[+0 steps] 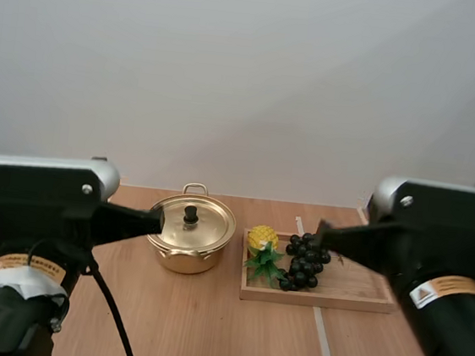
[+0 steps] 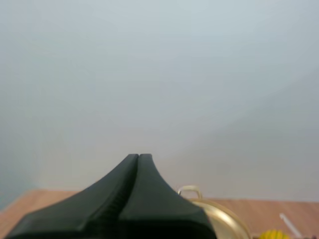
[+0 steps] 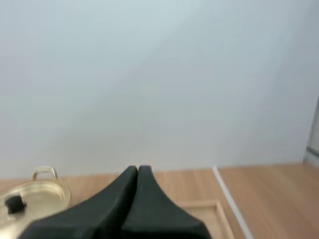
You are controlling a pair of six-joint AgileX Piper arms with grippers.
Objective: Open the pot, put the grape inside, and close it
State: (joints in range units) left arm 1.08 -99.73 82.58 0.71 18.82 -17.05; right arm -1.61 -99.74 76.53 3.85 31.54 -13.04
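Fingers [image 2: 117, 196] of my left gripper [image 2: 138, 156]: pressed together into one dark wedge, nothing between them. Right gripper [image 3: 137, 168]: same, clenched on empty air.

Table [image 1: 205, 328]: pale wood, carries everything.

Wooden tray [image 1: 352, 296]: just right of the pot, apart from it.

Pot [image 1: 185, 259]: brass-coloured, upright. My left gripper hangs raised at its left side; my right gripper hangs well to its right, above the tray.

Lid [image 1: 207, 227]: seated flat on the pot, closed.

Bunch of dark grapes [image 1: 304, 257]: lying in the tray, right of the pot, untouched.

Small pineapple [image 1: 261, 240]: in the tray's end nearest the pot, between pot and grapes.

Knob [image 1: 190, 215]: black, centre of the lid.

Step, as I judge it: the very start, opening not yet begun. Next move calls for spreading the left fingers, coming down over the knob, pinching it and lifting straight up. The right can then go for the grapes, keeping off the pineapple.
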